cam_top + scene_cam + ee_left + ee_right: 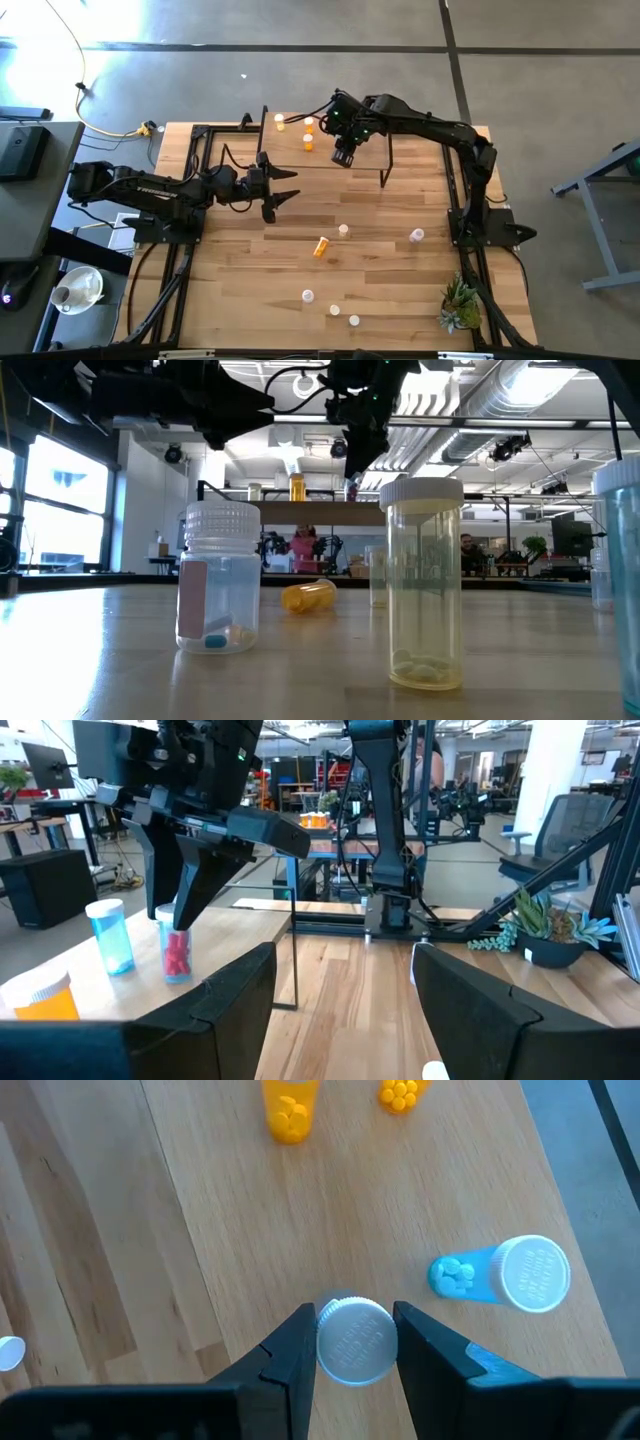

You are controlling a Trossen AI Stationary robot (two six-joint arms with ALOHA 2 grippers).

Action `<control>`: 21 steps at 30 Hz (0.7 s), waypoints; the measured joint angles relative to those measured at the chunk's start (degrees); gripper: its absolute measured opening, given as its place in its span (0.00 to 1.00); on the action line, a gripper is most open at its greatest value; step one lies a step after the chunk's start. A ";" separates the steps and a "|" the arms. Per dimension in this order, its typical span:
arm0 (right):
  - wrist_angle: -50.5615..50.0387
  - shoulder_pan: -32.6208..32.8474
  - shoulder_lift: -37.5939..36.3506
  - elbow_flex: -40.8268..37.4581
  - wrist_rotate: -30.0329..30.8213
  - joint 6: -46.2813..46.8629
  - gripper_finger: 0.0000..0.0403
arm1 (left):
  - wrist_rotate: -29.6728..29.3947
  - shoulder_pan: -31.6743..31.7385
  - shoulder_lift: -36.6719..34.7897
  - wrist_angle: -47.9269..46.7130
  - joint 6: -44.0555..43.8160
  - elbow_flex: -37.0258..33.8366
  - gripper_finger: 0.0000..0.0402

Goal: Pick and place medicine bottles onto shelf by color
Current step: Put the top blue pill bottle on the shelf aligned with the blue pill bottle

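Our right gripper (357, 1342) opens at a white-capped clear bottle of red pills (178, 948) on the light-wood shelf (200, 1210), a blue bottle (500, 1275) at its three o'clock. Our left gripper (283, 187) hangs released over the wooden desk (400, 290).

— Where do the bottles sit?
— Several stand on the shelf (400, 150) at eleven o'clock; one bottle (320, 246) lies centrally; three bottles (331, 309) cluster at six.
— The plant (459, 304)?
— Five o'clock.

White-capped medicine bottles (322, 246) lie scattered on the table; some stand on the shelf (400, 158).
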 joint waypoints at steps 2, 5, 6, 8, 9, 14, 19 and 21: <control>0.05 0.00 0.00 0.00 0.00 -0.08 0.29 | 0.00 0.00 0.00 0.00 0.00 0.00 0.57; 0.37 0.00 0.03 0.00 0.00 -0.11 0.32 | 0.00 0.00 0.00 -0.01 0.00 0.00 0.57; 0.63 0.00 0.04 0.00 0.00 -0.09 0.33 | 0.00 0.00 0.00 0.01 0.00 0.00 0.57; 1.04 0.00 0.04 0.00 0.11 -0.09 0.35 | 0.00 0.00 0.00 0.01 0.00 0.00 0.57; 1.33 0.00 0.04 0.00 0.47 -0.10 0.35 | 0.00 -0.01 0.00 0.01 0.00 0.00 0.57; 1.37 0.00 0.04 0.00 1.63 -0.11 0.39 | 0.00 -0.02 0.00 -0.01 0.00 0.00 0.57; 1.33 -0.02 0.04 0.00 1.70 -0.11 0.40 | 0.00 0.00 0.00 -0.01 0.00 0.00 0.57; 1.25 -0.02 0.04 0.03 2.14 -0.11 0.40 | 0.00 -0.02 0.00 -0.01 0.00 0.00 0.57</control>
